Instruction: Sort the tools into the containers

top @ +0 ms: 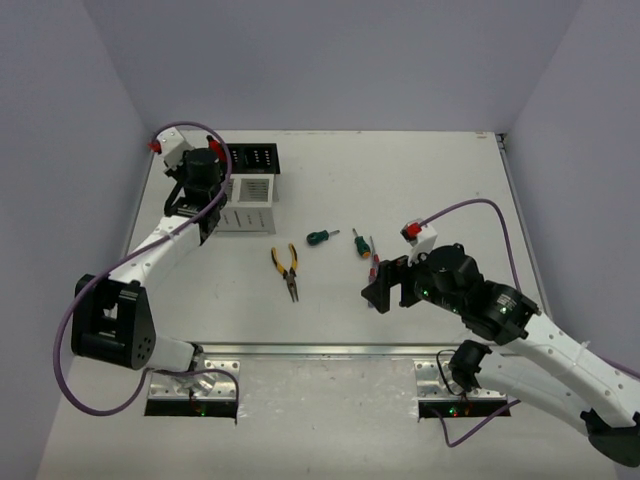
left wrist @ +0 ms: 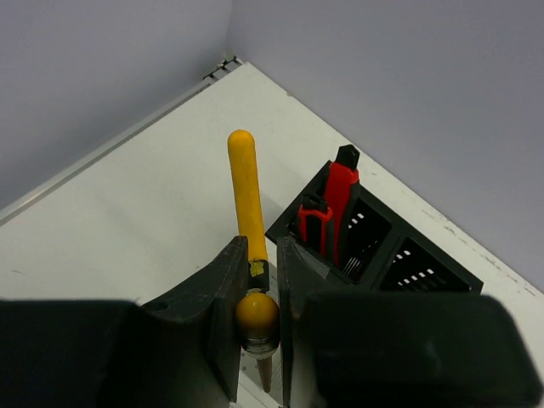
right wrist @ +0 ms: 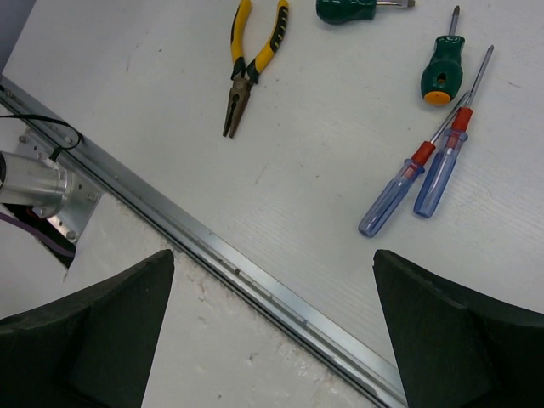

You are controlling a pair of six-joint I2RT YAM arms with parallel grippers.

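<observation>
Beside the black bin point(left wrist: 425, 242), where the left pincer point(left wrist: 259, 255) is nearly closed on a yellow-handled tool point(left wrist: 242, 191), the tool may swing in this thin grip and catch the rim or the red-and-black cutters point(left wrist: 340, 191); the right pincer point(right wrist: 270, 255) hangs wide open, empty.

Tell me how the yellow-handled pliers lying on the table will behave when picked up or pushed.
The yellow-handled needle-nose pliers lie flat with handles spread, so a push should slide or spin them, not roll them. Being hinged, the handles may swing shut if lifted by one. The bare metal nose probably outweighs the grips, so they may tip nose-down.
</observation>
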